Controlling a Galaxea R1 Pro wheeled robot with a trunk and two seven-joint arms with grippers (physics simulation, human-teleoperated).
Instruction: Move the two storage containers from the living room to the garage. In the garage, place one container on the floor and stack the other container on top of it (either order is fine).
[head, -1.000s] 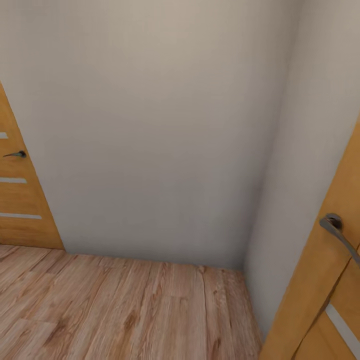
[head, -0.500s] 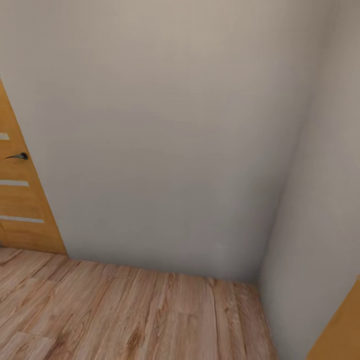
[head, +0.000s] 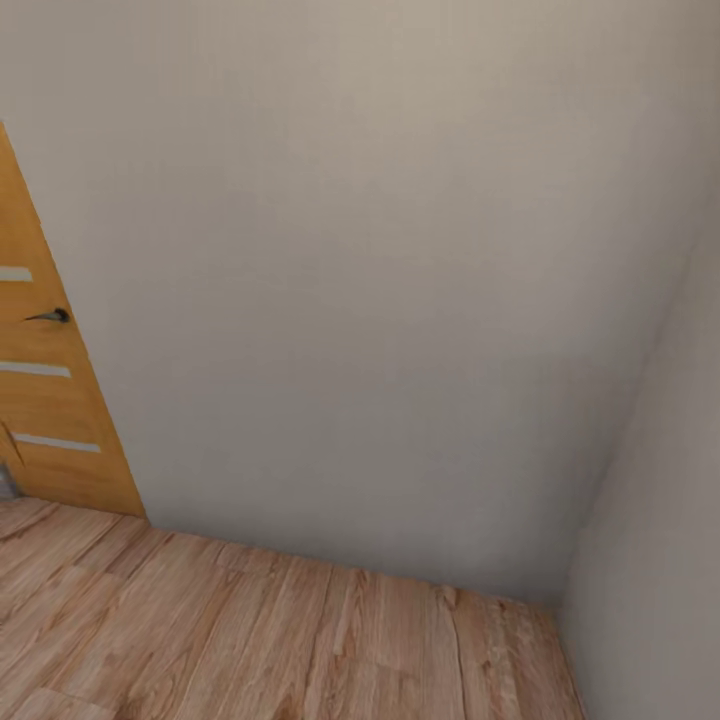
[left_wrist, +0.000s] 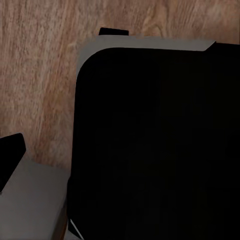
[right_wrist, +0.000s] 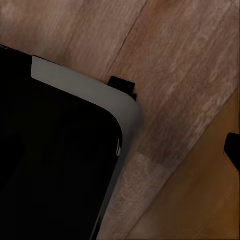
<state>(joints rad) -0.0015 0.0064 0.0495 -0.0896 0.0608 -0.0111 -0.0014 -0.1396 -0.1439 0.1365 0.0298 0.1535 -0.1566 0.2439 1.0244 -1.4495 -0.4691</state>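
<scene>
Grey-white wall fills most of the head view and meets another wall at a corner on the right. Light wood plank floor runs along below. An orange wooden door with a small dark handle stands at the left. Both wrist views look down on the robot's dark base over the planks. I cannot tell how either claw is set, nor where the containers are.

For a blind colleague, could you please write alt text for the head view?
A plain pale wall meets a second wall at a corner on the right. A light wood plank floor runs along the bottom. At the left edge stands an orange wooden door with a dark handle.
</scene>
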